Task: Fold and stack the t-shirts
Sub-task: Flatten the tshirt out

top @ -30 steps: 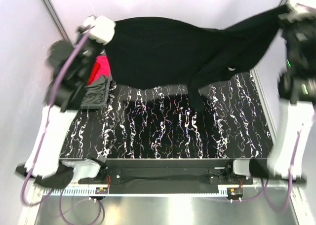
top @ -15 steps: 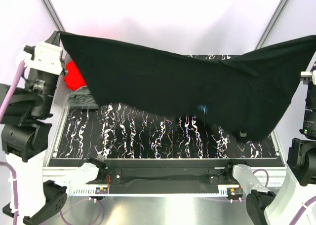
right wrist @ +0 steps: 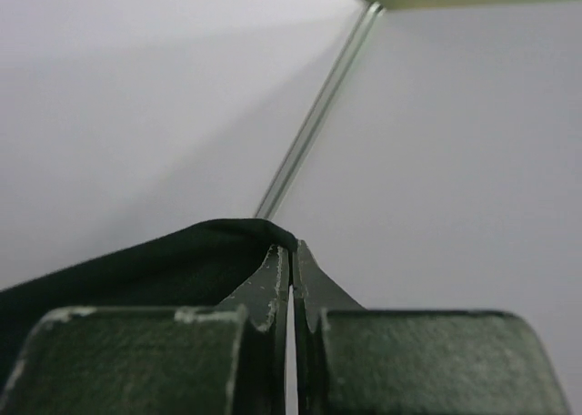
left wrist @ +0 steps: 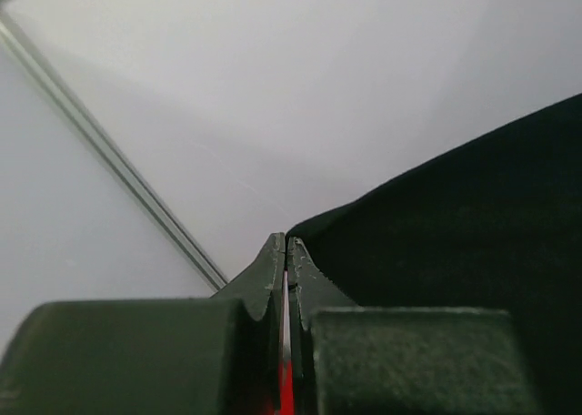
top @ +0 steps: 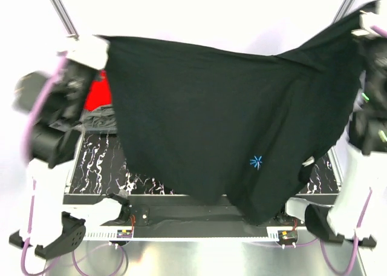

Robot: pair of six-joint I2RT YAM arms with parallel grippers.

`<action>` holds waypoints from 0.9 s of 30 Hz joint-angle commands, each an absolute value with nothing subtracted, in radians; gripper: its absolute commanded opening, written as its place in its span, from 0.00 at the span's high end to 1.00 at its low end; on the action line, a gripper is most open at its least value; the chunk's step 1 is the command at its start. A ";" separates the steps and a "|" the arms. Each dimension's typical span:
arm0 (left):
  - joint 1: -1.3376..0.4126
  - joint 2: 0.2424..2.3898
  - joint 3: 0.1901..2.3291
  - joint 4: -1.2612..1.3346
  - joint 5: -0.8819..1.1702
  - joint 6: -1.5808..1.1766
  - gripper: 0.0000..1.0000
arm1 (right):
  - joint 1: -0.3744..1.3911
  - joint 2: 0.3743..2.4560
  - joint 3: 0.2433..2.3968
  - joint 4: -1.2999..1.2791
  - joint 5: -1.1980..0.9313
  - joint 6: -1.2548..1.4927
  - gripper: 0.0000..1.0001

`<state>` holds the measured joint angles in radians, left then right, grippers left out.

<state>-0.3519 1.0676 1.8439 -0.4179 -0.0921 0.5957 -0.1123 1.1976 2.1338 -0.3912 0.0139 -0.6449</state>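
The black t-shirt (top: 205, 118) with a tiny blue starburst print (top: 256, 162) hangs spread in the air between my two arms, its lower edge drooping over the table's near edge. My left gripper (top: 101, 41) is shut on its upper left corner; in the left wrist view the jaws (left wrist: 286, 242) are pressed together with black cloth (left wrist: 455, 224) beside them. My right gripper (top: 369, 16) is shut on the upper right corner; in the right wrist view (right wrist: 291, 248) black cloth (right wrist: 164, 265) runs off to the left. A red t-shirt (top: 97, 97) and a grey-green one (top: 100, 117) lie at the table's back left.
The black marbled table top (top: 97, 167) shows at the left and a strip at the right (top: 320, 173). Metal frame posts (top: 60, 9) stand at the back corners. White walls enclose the cell.
Both arms have swung up and forward with the black t-shirt. It was stretched low over the table's back; now it hangs as a wide sheet covering most of the table.
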 commanded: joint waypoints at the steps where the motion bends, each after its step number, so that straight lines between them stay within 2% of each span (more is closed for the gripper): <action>1: -0.344 1.126 1.725 -0.436 -0.130 0.558 1.00 | -0.118 1.287 1.961 -0.303 0.003 -0.612 1.00; 7: -0.331 1.239 1.478 -0.414 -0.143 0.572 1.00 | -0.118 1.400 1.671 -0.154 -0.026 -0.606 1.00; 11: -0.282 1.425 1.431 -0.298 -0.127 0.618 1.00 | -0.118 1.613 1.646 -0.089 -0.040 -0.607 1.00; 15: -0.247 1.675 1.564 -0.272 -0.141 0.629 1.00 | -0.114 1.862 1.782 -0.081 -0.026 -0.607 1.00; 19: -0.233 1.917 1.799 -0.273 -0.172 0.675 1.00 | -0.106 2.081 2.058 -0.106 -0.009 -0.633 1.00; 22: -0.232 2.024 1.905 -0.265 -0.202 0.719 1.00 | -0.104 2.212 2.225 -0.142 -0.006 -0.634 1.00; 27: -0.232 2.095 1.951 -0.242 -0.239 0.752 1.00 | -0.100 2.330 2.347 -0.190 0.025 -0.598 1.00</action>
